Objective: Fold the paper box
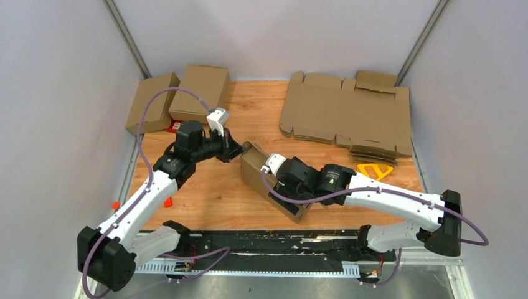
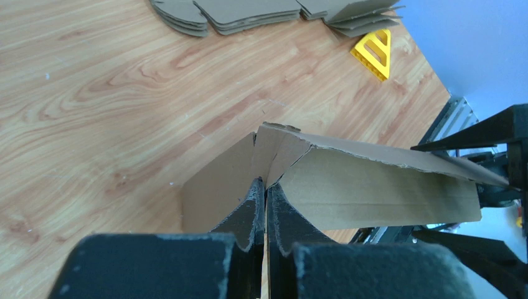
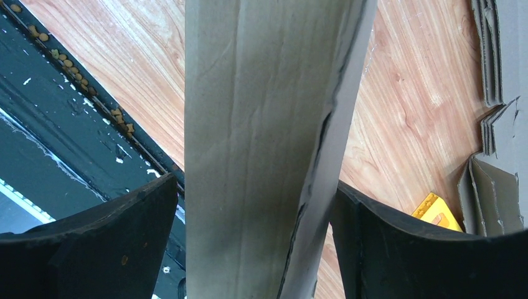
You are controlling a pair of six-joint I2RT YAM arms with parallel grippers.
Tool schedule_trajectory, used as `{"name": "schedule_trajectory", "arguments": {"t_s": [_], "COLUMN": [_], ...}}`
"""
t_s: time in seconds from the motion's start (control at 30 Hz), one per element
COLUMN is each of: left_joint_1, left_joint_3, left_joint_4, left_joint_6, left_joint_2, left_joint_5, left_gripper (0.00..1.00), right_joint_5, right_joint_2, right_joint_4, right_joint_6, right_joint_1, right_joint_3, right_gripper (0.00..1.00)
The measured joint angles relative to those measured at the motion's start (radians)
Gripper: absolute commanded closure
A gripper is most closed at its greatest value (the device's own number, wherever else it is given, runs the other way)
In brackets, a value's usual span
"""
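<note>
Your left pincer [image 2: 266, 184] is pinched together on the ten o'clock flap of the paper box [image 1: 256, 170]. Your right pincer [image 3: 256, 187], at its four o'clock, straddles the box at the middle of the table [image 1: 249, 112], wide open.

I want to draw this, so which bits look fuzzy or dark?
Top view: even light, all sharp. Left wrist view: the black fingers up close are fuzzy, the wooden table behind is crisp. Right wrist view: the paper box fills the middle, greyish and slightly soft.
</note>
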Motion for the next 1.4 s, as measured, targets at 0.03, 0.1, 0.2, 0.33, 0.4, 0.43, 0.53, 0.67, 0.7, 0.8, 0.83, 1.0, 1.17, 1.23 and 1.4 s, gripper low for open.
{"name": "schedule_trajectory", "arguments": {"t_s": [0.03, 0.1, 0.2, 0.33, 0.4, 0.43, 0.53, 0.67, 0.7, 0.8, 0.83, 1.0, 1.17, 1.23, 1.4], "left_joint_1": [0.0, 0.0, 0.0, 0.001, 0.001, 0.001, 0.001, 0.001, 0.001, 0.001, 0.001, 0.001, 0.001, 0.001, 0.001], "left_joint_3": [0.021, 0.052, 0.078, 0.083, 0.082, 0.082, 0.078, 0.063, 0.061, 0.061, 0.061, 0.06, 0.06, 0.06, 0.06], "left_joint_4": [-0.025, -0.064, -0.108, -0.125, -0.129, -0.131, -0.127, -0.122, -0.122, -0.121, -0.121, -0.121, -0.121, -0.122, -0.122], "left_joint_6": [-0.001, -0.006, -0.023, -0.041, -0.045, -0.046, -0.053, -0.063, -0.065, -0.068, -0.067, -0.067, -0.067, -0.067, -0.067], "left_joint_2": [0.0, 0.0, 0.002, 0.016, 0.023, 0.023, 0.023, 0.022, 0.022, 0.016, 0.014, 0.005, 0.003, 0.002, -0.007], "left_joint_5": [-0.009, -0.027, -0.039, -0.042, -0.044, -0.045, -0.048, -0.053, -0.053, -0.053, -0.053, -0.056, -0.053, -0.053, -0.053], "left_gripper": [1.0, 1.0, 1.0, 1.0, 1.0, 1.0, 1.0, 1.0, 1.0, 1.0, 1.0, 1.0, 1.0, 1.0, 1.0], "right_joint_5": [0.001, 0.002, 0.002, 0.016, 0.026, 0.028, 0.028, 0.038, 0.043, 0.047, 0.048, 0.053, 0.077, 0.08, 0.05], "right_joint_2": [0.0, 0.0, 0.001, 0.004, 0.001, -0.005, -0.054, -0.173, -0.2, -0.239, -0.239, -0.187, -0.176, -0.176, -0.176], "right_joint_4": [0.0, 0.0, 0.0, -0.001, 0.0, 0.001, 0.016, 0.073, 0.09, 0.124, 0.132, 0.145, 0.15, 0.158, 0.17], "right_joint_6": [0.0, 0.0, -0.001, 0.0, 0.006, 0.01, 0.019, 0.031, 0.034, 0.041, 0.044, 0.056, 0.064, 0.064, 0.05], "right_joint_1": [0.0, 0.0, 0.0, 0.0, 0.0, 0.0, 0.0, -0.001, -0.002, -0.019, -0.026, -0.065, -0.1, -0.125, -0.204], "right_joint_3": [0.0, 0.0, 0.0, 0.0, 0.0, 0.0, 0.0, 0.0, 0.002, 0.009, 0.012, 0.011, 0.008, 0.008, 0.008], "right_gripper": [0.11, 0.11, 0.1, 0.01, 0.0, 0.0, 0.0, 0.0, 0.0, 0.0, 0.0, 0.0, 0.0, 0.0, 0.0]}}
